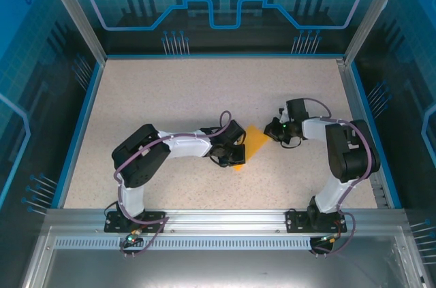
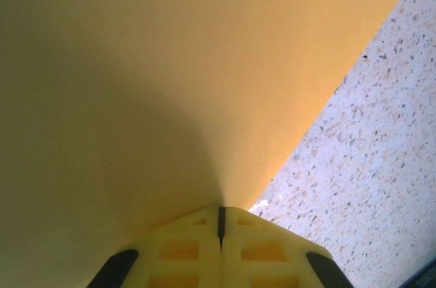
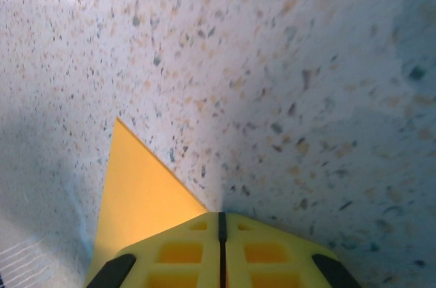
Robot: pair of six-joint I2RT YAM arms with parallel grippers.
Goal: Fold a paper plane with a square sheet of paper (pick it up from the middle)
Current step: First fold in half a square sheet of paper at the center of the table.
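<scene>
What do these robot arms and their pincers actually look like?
The left arm and right arm are chunky black joints linked by white shells, each trailed by a looping purple-grey cable. A small green light glows near the right wrist. The left gripper and right gripper have pale yellow, blocky fingers with square recesses.

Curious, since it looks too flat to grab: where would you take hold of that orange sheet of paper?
Along its raised middle fold, where both grippers already pinch it: the orange sheet of paper is thin and lies against the speckled table, but its raised middle offers something to pinch.
</scene>
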